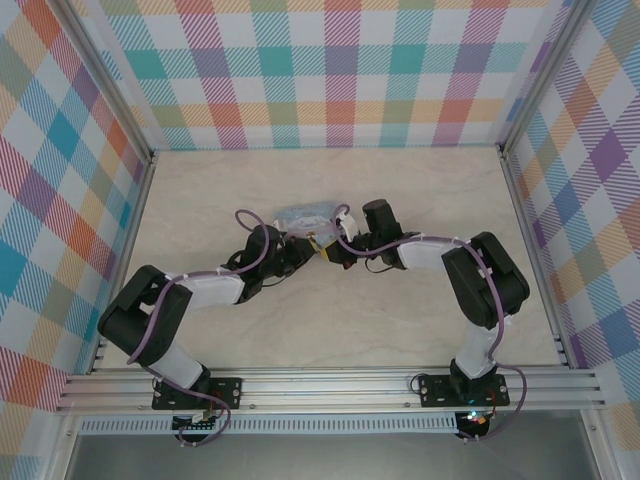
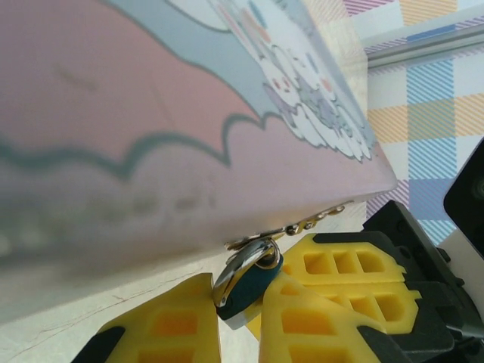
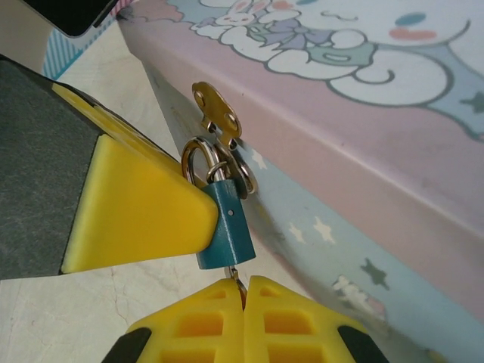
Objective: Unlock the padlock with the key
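Right wrist view: pinching key (image 3: 237,275) in closed right gripper (image 3: 243,289) beneath padlock (image 3: 224,227); clamping padlock narrowly in left gripper (image 2: 240,311), hanging from tin (image 3: 363,144).

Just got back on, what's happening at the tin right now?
The left fingers grip the padlock, which hangs from the hasp of the tin. The right fingers are shut on the key, its tip at the padlock's underside. The shackle looks closed, so it is not unlocked yet.
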`<action>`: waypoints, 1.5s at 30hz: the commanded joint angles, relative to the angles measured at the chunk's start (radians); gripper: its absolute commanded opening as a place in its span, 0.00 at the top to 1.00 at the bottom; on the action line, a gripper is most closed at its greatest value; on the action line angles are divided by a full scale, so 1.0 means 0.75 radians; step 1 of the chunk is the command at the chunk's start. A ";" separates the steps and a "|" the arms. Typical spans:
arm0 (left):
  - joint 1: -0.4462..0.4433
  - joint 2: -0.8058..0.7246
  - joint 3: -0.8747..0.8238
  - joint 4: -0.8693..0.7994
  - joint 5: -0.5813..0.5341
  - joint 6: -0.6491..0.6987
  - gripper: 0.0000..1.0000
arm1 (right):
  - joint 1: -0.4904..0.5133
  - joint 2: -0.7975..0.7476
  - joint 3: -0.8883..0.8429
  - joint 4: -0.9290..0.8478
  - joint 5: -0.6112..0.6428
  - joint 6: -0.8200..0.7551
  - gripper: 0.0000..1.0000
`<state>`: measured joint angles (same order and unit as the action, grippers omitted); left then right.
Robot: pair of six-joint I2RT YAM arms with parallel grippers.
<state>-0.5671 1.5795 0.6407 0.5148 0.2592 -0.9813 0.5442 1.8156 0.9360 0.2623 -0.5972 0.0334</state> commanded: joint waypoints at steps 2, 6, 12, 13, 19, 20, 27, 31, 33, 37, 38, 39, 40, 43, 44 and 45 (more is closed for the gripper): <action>-0.054 0.044 -0.010 0.051 0.172 0.008 1.00 | 0.041 -0.051 -0.028 0.206 0.047 0.089 1.00; -0.054 0.060 -0.031 0.061 0.145 0.015 0.94 | 0.045 -0.034 -0.055 0.174 0.059 0.132 1.00; -0.053 0.046 -0.079 0.078 0.108 -0.002 0.70 | 0.067 -0.007 -0.103 0.175 0.073 0.239 1.00; -0.052 0.030 -0.091 0.070 0.099 -0.003 0.69 | 0.075 -0.008 -0.109 0.162 0.087 0.243 1.00; -0.038 -0.138 -0.171 -0.041 0.020 -0.010 0.43 | 0.080 -0.040 -0.111 0.068 0.111 0.288 1.00; -0.033 -0.176 -0.184 -0.064 0.004 -0.016 0.40 | 0.083 -0.042 -0.114 0.061 0.111 0.300 1.00; 0.021 -0.372 -0.272 -0.122 -0.038 -0.097 0.25 | 0.122 -0.080 -0.119 -0.024 0.154 0.419 1.00; 0.026 -0.384 -0.334 -0.013 -0.037 -0.214 0.29 | 0.146 -0.108 -0.140 0.010 0.182 0.547 1.00; 0.026 -0.382 -0.360 0.037 -0.052 -0.255 0.31 | 0.161 -0.118 -0.151 0.040 0.202 0.613 1.00; 0.026 -0.375 -0.378 0.102 -0.068 -0.293 0.35 | 0.189 -0.140 -0.186 0.105 0.272 0.740 1.00; 0.026 -0.365 -0.380 0.125 -0.063 -0.300 0.35 | 0.191 -0.141 -0.198 0.142 0.277 0.776 1.00; 0.026 -0.349 -0.379 0.154 -0.055 -0.308 0.35 | 0.195 -0.143 -0.211 0.174 0.289 0.804 1.00; 0.025 -0.333 -0.377 0.179 -0.043 -0.315 0.35 | 0.200 -0.143 -0.221 0.191 0.304 0.829 1.00; 0.026 -0.271 -0.376 0.267 -0.018 -0.351 0.36 | 0.213 -0.138 -0.223 0.196 0.323 0.857 1.00; 0.025 -0.247 -0.376 0.293 -0.013 -0.362 0.37 | 0.215 -0.135 -0.225 0.204 0.322 0.862 1.00; 0.024 -0.224 -0.374 0.318 -0.007 -0.371 0.38 | 0.217 -0.134 -0.224 0.209 0.324 0.871 1.00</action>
<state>-0.5575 1.3727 0.3607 0.6472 0.2302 -1.2152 0.6956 1.7355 0.7742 0.3504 -0.3695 0.6315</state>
